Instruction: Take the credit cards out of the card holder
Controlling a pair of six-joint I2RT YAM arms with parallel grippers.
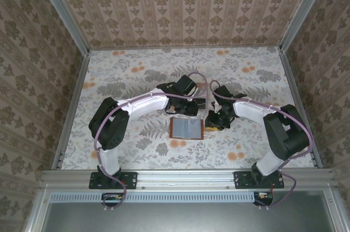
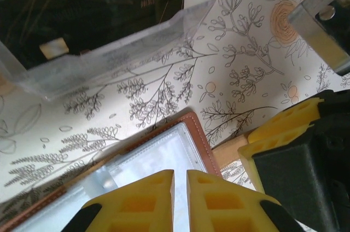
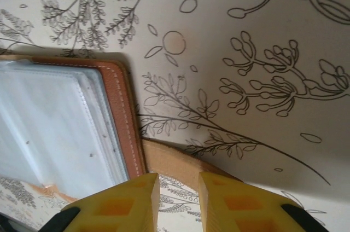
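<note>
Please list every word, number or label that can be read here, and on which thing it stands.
On the dark credit card in the clear tray: two short lines of pale print, too blurred to read.
On the card holder: no writing to be seen.

You have a floral cloth (image 1: 136, 79) over the table, pale with grey leaves and orange blooms. Walls (image 1: 180, 2) papered in a brown damask pattern close it in on the left, far and right sides, with a metal post (image 1: 61, 10) running up the far left corner. A metal rail (image 1: 186, 177) runs along the near edge. A clear tray (image 2: 115, 59) sits on the cloth near the middle, its walls upright.
</note>
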